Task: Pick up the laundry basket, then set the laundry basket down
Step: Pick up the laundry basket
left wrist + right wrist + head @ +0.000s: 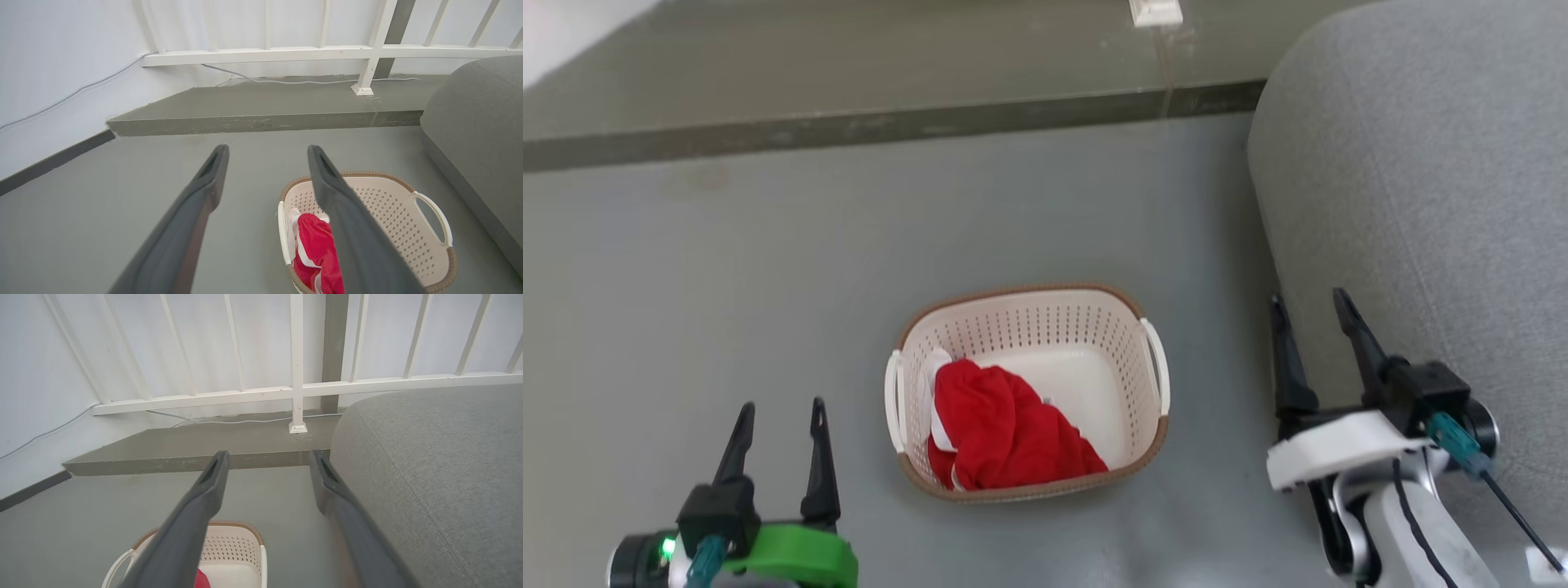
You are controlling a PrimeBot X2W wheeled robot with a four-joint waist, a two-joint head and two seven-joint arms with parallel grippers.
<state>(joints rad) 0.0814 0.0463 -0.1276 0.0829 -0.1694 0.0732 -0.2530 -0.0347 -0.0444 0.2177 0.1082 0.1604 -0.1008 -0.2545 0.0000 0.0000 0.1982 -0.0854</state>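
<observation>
Laundry basket [1054,327] sits on the grey floor [768,286], between the two grippers and touched by neither. Its long axis runs crosswise, from one gripper toward the other, so a white side handle caps each end. The left handle [894,400] faces the left gripper [783,404], and the right handle [1158,363] faces the right gripper [1308,296]. A red garment [1005,429] lies bunched inside, toward the left gripper's end.

From the left gripper the basket lies just to the right and slightly ahead. From the right gripper it lies to the left and a little behind the fingertips. The left gripper looks the nearer of the two to its handle, though I cannot tell how high each hangs above the floor.

Both grippers point forward, away from the robot, fingers parted to their full gap and holding nothing. Just right of the right gripper rises a grey upholstered seat [1421,204]. The pick-up seems not yet begun. Each arm would likely need to swing inward and down to its own handle.
</observation>
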